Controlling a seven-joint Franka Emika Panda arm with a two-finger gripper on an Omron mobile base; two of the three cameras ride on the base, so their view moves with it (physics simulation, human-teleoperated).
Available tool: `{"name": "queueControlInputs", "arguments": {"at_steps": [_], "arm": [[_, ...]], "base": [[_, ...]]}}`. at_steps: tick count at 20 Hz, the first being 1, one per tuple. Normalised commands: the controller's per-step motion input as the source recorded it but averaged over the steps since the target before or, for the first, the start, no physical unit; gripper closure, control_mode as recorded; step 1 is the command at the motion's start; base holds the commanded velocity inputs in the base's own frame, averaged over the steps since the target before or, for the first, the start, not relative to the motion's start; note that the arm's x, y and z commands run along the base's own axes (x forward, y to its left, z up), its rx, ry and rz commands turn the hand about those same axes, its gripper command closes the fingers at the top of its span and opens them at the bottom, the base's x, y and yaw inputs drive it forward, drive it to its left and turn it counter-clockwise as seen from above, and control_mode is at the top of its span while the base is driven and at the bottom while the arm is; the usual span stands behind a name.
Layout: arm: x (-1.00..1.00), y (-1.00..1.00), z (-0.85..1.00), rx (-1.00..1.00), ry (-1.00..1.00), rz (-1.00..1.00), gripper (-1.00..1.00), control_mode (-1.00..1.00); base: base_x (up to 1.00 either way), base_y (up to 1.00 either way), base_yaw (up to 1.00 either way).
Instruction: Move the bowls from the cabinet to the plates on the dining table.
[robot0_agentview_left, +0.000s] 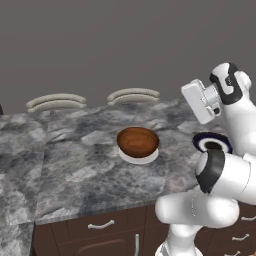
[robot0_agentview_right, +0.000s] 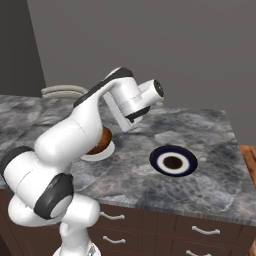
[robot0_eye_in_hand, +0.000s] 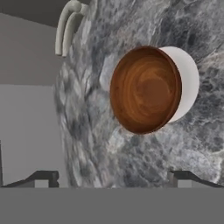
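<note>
Standing with its jaws spread wide and holding nothing, the gripper shows its two dark finger tips far apart at the bottom of the hand view, with the marble surface visible between them. Beyond the tips, and clear of them, a wooden bowl sits on the white plate; the hand view is rolled, so the tabletop appears to run vertically. The bowl is round, glossy and reddish-brown, with concentric grain rings visible on its inner surface and a darker rim. It is nearly as wide as the plate, whose white edge shows as a crescent along one side. In the left base view the bowl rests upright on the white plate near the middle of the dining table, a grey veined marble top over dark brown drawers with silver handles. The navy plate, dark with a white ring and dark centre, lies bare on the same top, well apart from the bowl and toward the table's right end. In the right base view the white arm crosses in front of the bowl, leaving just a sliver of it exposed. Two pale curved chair backs rise behind the far edge of the table.
</note>
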Motion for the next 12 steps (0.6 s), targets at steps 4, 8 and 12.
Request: {"name": "queueControlInputs", "arguments": {"at_steps": [4, 8, 12], "arm": [[-0.13, -0.25, 0.60, 0.04, 0.03, -0.30, -1.00, -1.00], [-0.01, -0.20, 0.42, 0.00, 0.08, -0.32, -1.00, -1.00], [-0.16, -0.21, 0.39, 0.02, 0.08, -0.28, -1.00, -1.00]], "base": [[0.00, 0.00, 0.00], [0.00, 0.00, 0.00], [0.00, 0.00, 0.00]]}}
